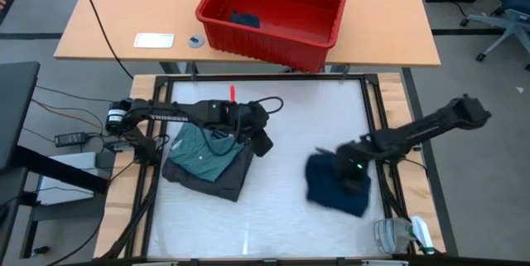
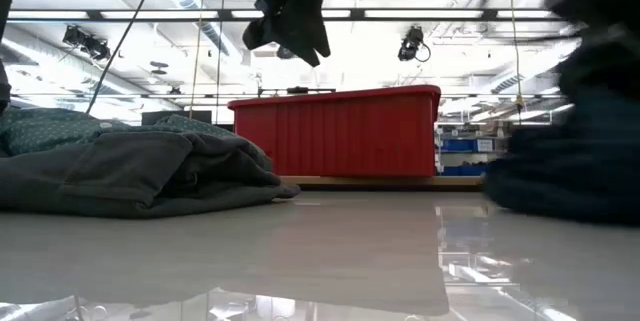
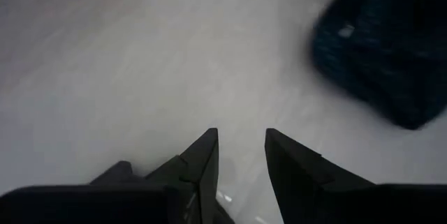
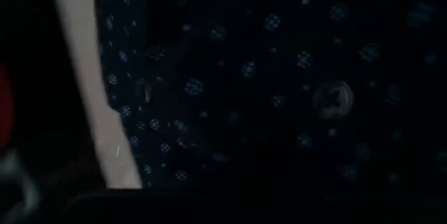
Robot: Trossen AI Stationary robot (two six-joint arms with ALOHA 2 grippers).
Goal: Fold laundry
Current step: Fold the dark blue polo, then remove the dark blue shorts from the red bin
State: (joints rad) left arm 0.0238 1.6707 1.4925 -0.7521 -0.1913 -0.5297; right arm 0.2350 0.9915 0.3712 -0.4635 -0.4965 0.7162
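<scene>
A teal-green dotted shirt (image 1: pixel 199 148) lies folded on a charcoal grey piece (image 1: pixel 230 179) at the table's left; both show in the low view (image 2: pixel 120 161). My left gripper (image 1: pixel 263 140) hangs open and empty above the table just right of that stack, its fingers apart in the left wrist view (image 3: pixel 241 137). A folded navy dotted piece (image 1: pixel 327 185) moves with my right gripper at the table's right. My right gripper (image 1: pixel 354 171) is down on its right part and shut. That cloth fills the right wrist view (image 4: pixel 265 77). My right gripper has the navy dotted piece by its right-hand part (image 1: pixel 348 185), coming slanting down from the table's right side. The gripper's body and the cloth hide the fingers, so the kind of hold does not show. The rest of the piece is folded and moves along with the gripper.
A red plastic basket (image 1: pixel 277 5) stands on the wooden table beyond the far edge, with a dark piece (image 1: pixel 244 19) inside. A clear plastic thing (image 1: pixel 402 234) sits at the near right corner. Bare white table (image 1: pixel 273 208) lies between the two cloth piles.
</scene>
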